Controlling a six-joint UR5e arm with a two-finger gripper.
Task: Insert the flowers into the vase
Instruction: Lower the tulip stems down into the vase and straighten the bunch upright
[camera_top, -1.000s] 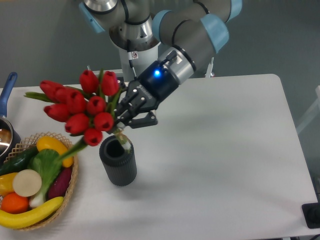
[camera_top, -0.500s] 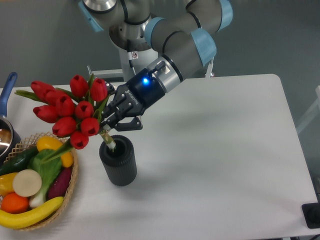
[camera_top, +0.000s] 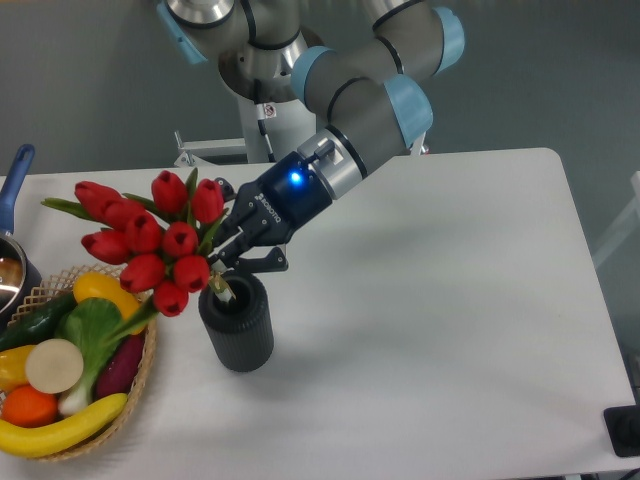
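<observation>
White surface (camera_top: 450, 300): pincer (camera_top: 232, 262) clamped on tulips (camera_top: 150, 240) low at stems, heads leaning toward ten o'clock over ribbed vase (camera_top: 237, 325). Probably light, top-heavy, easily bent.

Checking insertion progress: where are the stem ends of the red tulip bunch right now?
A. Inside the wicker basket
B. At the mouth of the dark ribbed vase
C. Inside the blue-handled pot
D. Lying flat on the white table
B: the red tulip bunch, held by the gripper, has its stem ends at the open top of the dark grey ribbed vase.
</observation>
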